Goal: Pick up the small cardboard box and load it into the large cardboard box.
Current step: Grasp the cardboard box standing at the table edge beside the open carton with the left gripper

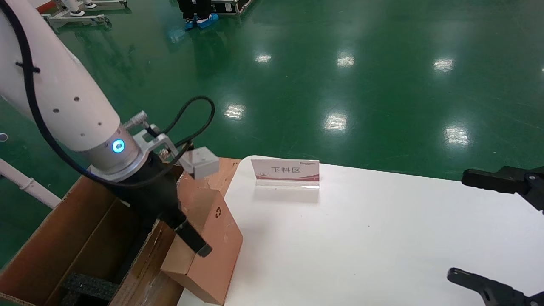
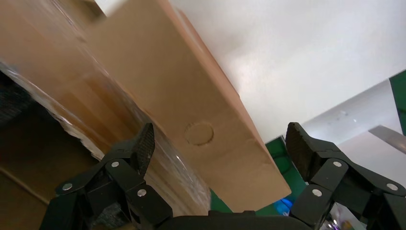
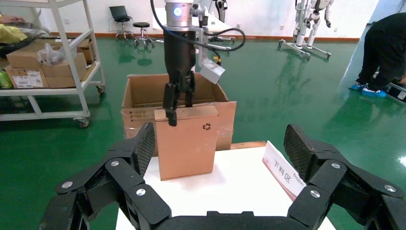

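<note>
The small cardboard box stands upright on a narrow side at the left edge of the white table, recycling symbol facing the table; it also shows in the right wrist view. My left gripper is over its top, open, one finger down the symbol face, the other on the far side. In the left wrist view the box lies between the spread fingers, not clamped. The large cardboard box with black foam stands just left of it. My right gripper is open and empty at the right.
A white and red sign card stands at the table's far edge, also in the right wrist view. The large box's flap rises beside the small box. Green floor surrounds the table; a shelving cart with boxes stands beyond.
</note>
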